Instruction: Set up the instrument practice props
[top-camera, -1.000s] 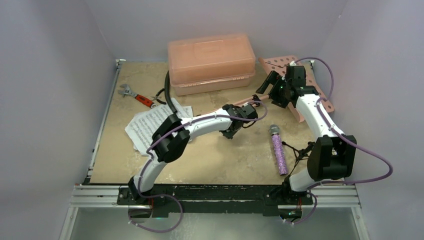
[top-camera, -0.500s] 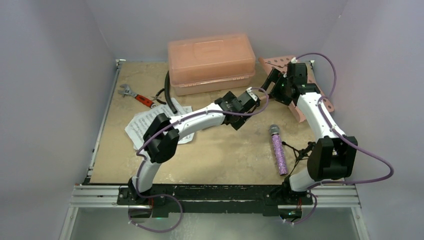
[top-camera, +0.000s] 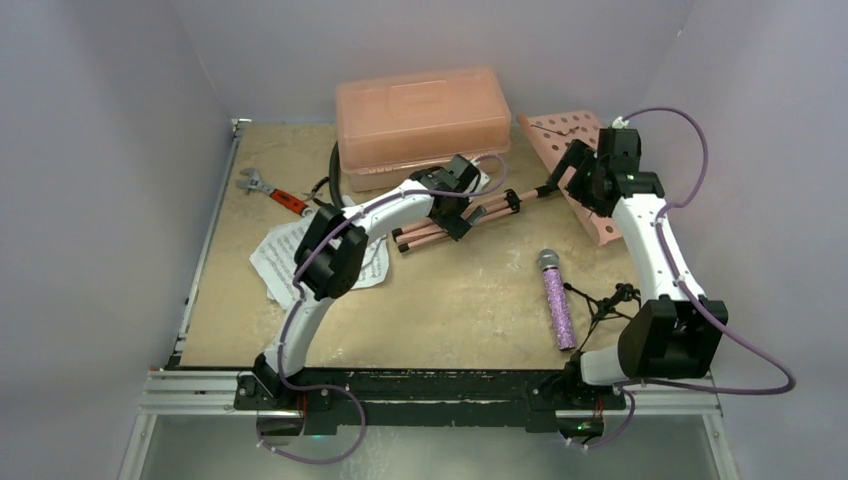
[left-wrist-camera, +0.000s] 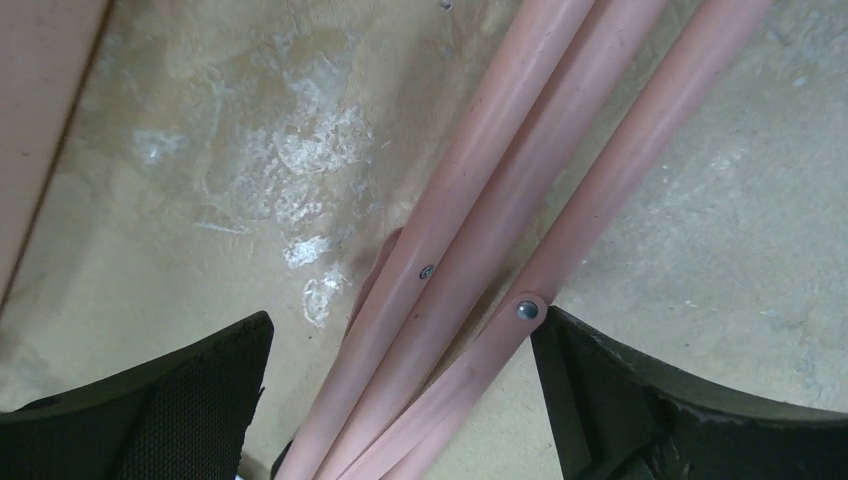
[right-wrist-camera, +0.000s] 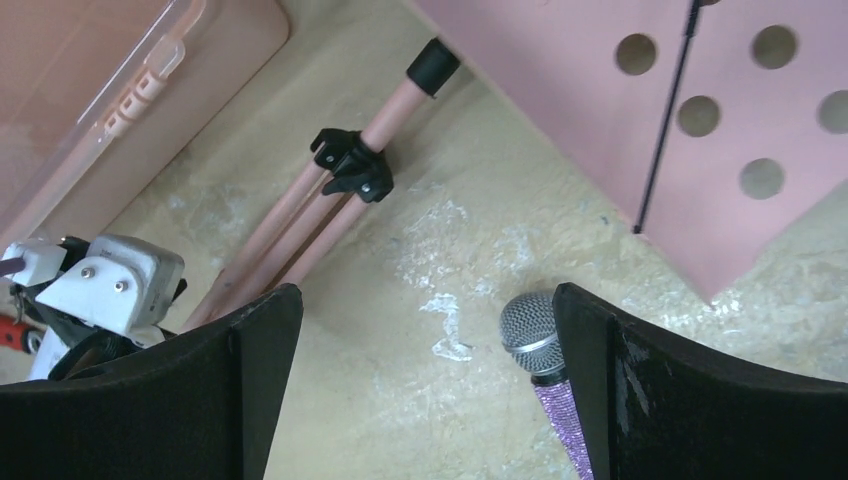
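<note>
In the top view, the music stand (top-camera: 578, 140) lies flat on the worktop (top-camera: 450, 320), just in front of the pink box (top-camera: 420, 120). Its long axis runs diagonally, with the folded legs (top-camera: 420, 236) pointing near-left and the perforated desk toward the far right corner. The microphone (top-camera: 556, 300) lies well apart, its head pointing away from the bases.

In the left wrist view, the left gripper (left-wrist-camera: 400, 400) is spread wide astride the legs (left-wrist-camera: 500, 200), with nothing clenched. For splaying the tripod, a single leg would probably be better taken than the whole bundle.

In the right wrist view, the right gripper (right-wrist-camera: 430, 390) is released and empty above bare worktop. The pole near the black collar (right-wrist-camera: 350, 165) should likely be steadied by it, lest the stand roll.
</note>
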